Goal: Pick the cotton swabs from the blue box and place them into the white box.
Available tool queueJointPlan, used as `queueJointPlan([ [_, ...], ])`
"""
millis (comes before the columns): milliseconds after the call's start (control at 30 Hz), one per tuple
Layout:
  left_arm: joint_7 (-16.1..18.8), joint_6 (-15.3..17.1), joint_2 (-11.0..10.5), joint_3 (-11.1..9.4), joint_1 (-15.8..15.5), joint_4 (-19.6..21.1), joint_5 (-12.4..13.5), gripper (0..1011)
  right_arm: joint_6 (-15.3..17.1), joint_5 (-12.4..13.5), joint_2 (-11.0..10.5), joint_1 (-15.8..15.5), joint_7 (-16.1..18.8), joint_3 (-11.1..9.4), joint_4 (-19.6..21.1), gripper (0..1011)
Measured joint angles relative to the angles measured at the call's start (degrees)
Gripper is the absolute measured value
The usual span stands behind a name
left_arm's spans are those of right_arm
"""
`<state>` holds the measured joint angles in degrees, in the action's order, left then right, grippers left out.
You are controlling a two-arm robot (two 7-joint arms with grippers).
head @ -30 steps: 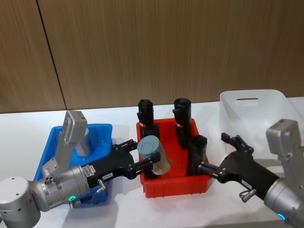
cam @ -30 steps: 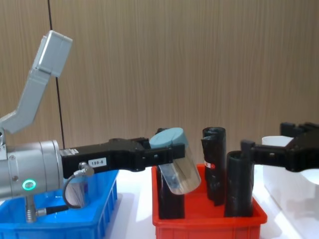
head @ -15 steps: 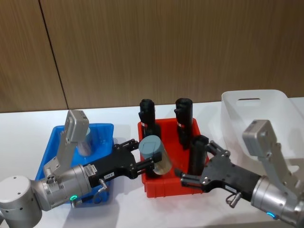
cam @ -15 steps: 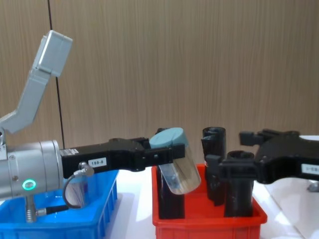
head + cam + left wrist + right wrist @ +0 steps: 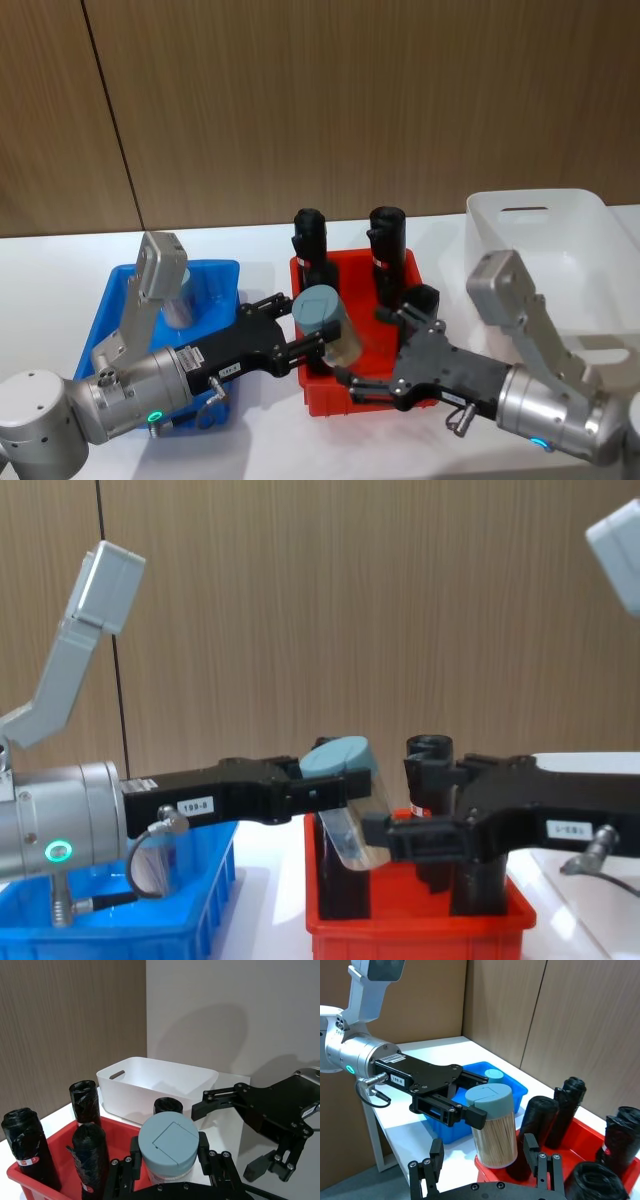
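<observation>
Over the red bin [image 5: 330, 398], we hold a tub of cotton swabs [image 5: 325, 322] aloft in our left pincer [image 5: 313, 340].
On the desk [image 5: 50, 285] we see the white box [image 5: 590, 212] at our far right and the blue box [image 5: 222, 268] at our left with a second tub [image 5: 180, 300] inside; our left pincer is clamped on the tilted tub, and our right pincer [image 5: 372, 350], fingers apart, sits just beside that tub.

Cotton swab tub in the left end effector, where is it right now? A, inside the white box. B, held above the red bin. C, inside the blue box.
B: the left end effector grips the cotton swab tub over the red bin, the open right end effector beside it.
</observation>
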<state>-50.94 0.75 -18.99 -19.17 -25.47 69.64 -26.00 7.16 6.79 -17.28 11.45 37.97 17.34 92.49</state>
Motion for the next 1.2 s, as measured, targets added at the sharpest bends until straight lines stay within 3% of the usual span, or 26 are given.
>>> queueJointPlan([
  [533,0.00,0.00,0.00,0.00,0.00,0.00,0.00,660,-1.09,-2.45,2.66,4.26,2.59,1.75,-6.32,1002],
  [1200,0.00,0.00,0.00,0.00,0.00,0.00,0.00,660,-3.46,-5.10,3.97,7.49,1.25,2.43,-12.80,1002],
])
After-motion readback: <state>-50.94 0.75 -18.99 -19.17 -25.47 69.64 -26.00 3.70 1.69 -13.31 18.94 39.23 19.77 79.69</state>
